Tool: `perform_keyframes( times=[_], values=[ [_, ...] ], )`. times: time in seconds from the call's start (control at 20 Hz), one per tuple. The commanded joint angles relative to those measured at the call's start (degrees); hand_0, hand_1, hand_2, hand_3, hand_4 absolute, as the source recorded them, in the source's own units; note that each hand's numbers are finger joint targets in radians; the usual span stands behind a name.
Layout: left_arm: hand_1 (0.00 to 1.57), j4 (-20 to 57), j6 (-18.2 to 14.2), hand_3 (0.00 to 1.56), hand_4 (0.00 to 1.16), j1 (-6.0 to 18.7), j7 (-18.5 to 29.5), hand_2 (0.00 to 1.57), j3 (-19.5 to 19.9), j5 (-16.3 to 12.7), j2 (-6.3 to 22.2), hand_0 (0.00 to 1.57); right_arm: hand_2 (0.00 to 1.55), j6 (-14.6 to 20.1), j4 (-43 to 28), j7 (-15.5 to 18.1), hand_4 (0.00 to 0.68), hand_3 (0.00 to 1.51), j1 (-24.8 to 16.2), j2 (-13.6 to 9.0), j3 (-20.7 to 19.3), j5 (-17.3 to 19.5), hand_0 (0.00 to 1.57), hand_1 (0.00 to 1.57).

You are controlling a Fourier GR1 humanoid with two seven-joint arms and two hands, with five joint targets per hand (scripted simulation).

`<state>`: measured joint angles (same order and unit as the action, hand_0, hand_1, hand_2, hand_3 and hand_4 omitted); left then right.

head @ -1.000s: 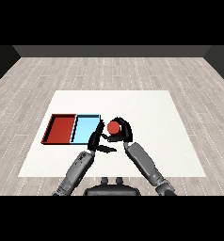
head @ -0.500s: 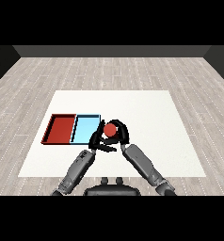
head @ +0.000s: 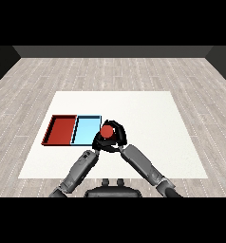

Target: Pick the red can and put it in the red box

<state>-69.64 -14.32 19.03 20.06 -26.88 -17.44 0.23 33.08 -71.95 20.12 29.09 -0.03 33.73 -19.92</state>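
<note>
White table [head: 134,102], red tray [head: 61,130] far left, light blue tray [head: 85,130] beside it. Pick looks done, place not: red can [head: 107,131] is in my right hand [head: 116,135], fingers curled round it, at the blue tray's right edge. Still two trays over. Left hand [head: 98,142] just beside; can't tell its fingers.

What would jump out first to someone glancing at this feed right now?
The red can catches the eye first, held near the middle of the white table with the right hand curled round it and the left hand close against its left side. Next come the two trays on the table's left: the red tray at the far left, and the light blue tray between it and the can.
</note>
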Motion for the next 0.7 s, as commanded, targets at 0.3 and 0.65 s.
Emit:
perform_keyframes(
  times=[0.3, 0.65],
  values=[
    [0.61, 4.07, -14.42, 0.00, 0.61, 5.08, -4.35, 0.63, 0.92, 0.37, -0.19, 0.61, 1.45, 2.89, 1.42, 0.82, 0.629, 1.37, 2.88, 0.02, 4.16, -2.88, 1.47, 1.47],
    [1.51, 2.35, -18.02, 1.39, 0.88, 1.37, -5.43, 1.47, -1.23, 1.78, -0.19, 1.51, 1.47, 3.65, -3.56, -1.08, 0.614, 1.38, -0.33, 0.01, 5.31, -1.64, 1.55, 1.55]
  ],
)
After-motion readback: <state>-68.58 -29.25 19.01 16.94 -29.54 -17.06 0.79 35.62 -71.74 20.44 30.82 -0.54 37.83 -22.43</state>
